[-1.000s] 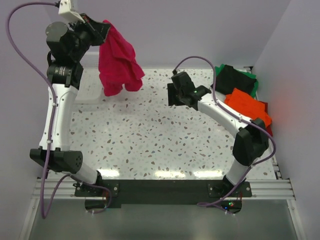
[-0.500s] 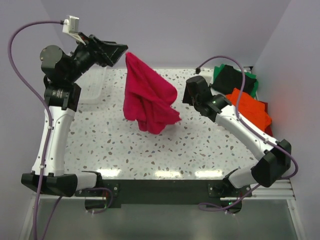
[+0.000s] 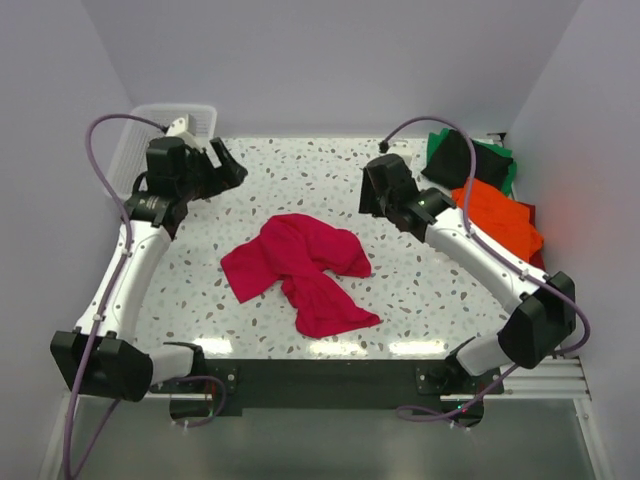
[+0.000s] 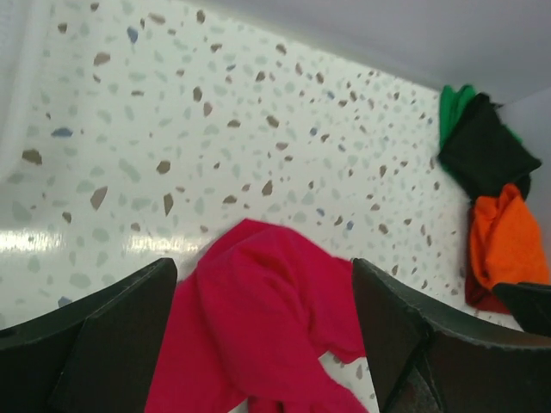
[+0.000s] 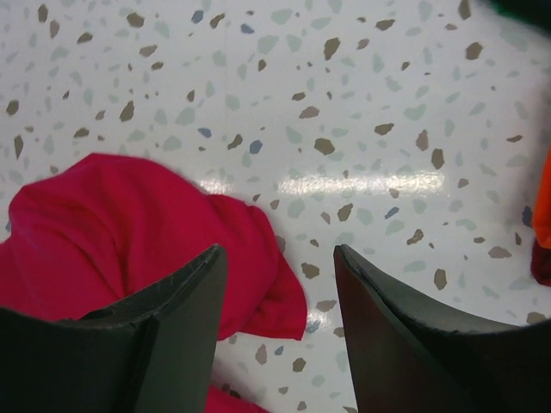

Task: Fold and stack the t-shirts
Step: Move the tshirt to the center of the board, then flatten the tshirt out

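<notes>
A crimson-pink t-shirt lies crumpled in a heap on the middle of the speckled table, touched by neither gripper. My left gripper hovers open at the back left, above and behind the heap. In the left wrist view the t-shirt shows below, between the wide-apart fingers of that gripper. My right gripper stands open behind the heap's right end; its wrist view shows the gripper over bare table beside the cloth. Folded t-shirts sit at the right: black, green, orange.
A white mesh basket stands in the back left corner behind the left arm. The folded pile sits against the right wall, with a dark red layer under the orange one. Grey walls close in the back and both sides.
My left gripper opened and let the crimson-pink t-shirt go; it fell from the air onto the table's middle. The left arm dropped lower and drew back. The right gripper barely moved.
</notes>
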You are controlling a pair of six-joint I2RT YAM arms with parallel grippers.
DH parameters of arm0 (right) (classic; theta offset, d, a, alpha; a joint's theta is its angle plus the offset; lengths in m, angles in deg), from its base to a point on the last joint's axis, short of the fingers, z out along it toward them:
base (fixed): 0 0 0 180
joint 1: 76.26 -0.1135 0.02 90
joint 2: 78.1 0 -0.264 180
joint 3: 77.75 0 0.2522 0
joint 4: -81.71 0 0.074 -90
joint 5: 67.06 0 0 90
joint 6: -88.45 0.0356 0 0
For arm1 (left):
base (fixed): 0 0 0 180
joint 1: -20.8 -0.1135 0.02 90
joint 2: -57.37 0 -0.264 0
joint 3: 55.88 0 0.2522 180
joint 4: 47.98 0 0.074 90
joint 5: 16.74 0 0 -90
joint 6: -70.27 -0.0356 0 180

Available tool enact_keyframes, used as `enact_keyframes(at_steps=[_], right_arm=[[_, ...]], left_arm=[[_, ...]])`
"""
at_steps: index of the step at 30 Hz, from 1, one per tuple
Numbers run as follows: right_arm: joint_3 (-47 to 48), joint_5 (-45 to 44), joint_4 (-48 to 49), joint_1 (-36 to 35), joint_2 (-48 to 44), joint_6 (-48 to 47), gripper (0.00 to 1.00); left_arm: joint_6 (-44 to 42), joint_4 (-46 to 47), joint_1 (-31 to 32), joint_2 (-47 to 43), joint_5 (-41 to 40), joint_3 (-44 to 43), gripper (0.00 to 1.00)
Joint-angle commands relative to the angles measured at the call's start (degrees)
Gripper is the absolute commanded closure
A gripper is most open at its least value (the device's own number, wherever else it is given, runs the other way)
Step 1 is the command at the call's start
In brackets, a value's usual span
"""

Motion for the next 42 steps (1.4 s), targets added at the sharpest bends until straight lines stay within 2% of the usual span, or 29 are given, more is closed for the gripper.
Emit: enact_keyframes(at_steps=[1, 6, 11, 19, 24, 26, 42], right_arm=[[-2.0, 11.7, -0.5, -0.6, -0.9, -3.2, 0.44], [-8.8, 19.3, -0.7, -2.8, -5.1, -5.6, 0.43], [-12.4, 18.1, -4.3, -8.6, -5.3, -5.8, 0.41], [-16.1, 19.5, -1.9, -16.6, -4.5, -2.6, 0.41], [-17.1, 18.3, -1.9, -20.6, -3.3, -1.0, 0.41], [-17.3, 18.1, -1.6, -21.4, -3.1, -0.1, 0.41], [-16.1, 15.8, -1.9, -22.8, -1.7, 2.1, 0.42]], left_arm=[[-2.6, -3.1, 3.0, -2.7, -2.4, 7.4, 0.19], [-1.6, -4.8, 6.0, -5.5, -4.4, 14.7, 0.28], [1.2, -6.5, 8.3, -8.0, -5.0, 21.6, 0.28], [6.6, -12.7, 12.0, -8.6, -10.9, 26.9, 0.32], [11.1, -18.3, 13.3, -7.8, -14.7, 29.4, 0.5], [12.3, -19.0, 13.8, -8.0, -15.9, 30.1, 0.53], [14.8, -16.6, 15.5, -1.3, -12.9, 35.3, 0.52]])
